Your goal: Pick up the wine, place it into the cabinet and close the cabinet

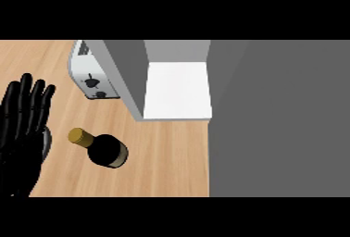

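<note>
wooden worktop held the wine just right of the flat, unclenched left hand, cork up-left.

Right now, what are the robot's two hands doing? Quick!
Left hand: open, fingers straight, resting at the view's left edge beside the wine bottle, holding nothing.
Right hand: not in view.

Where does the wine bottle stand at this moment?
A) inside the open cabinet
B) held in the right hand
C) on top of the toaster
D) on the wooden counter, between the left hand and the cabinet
D: the wine bottle stands on the wooden counter, apart from the open left hand and below the open cabinet.
</note>
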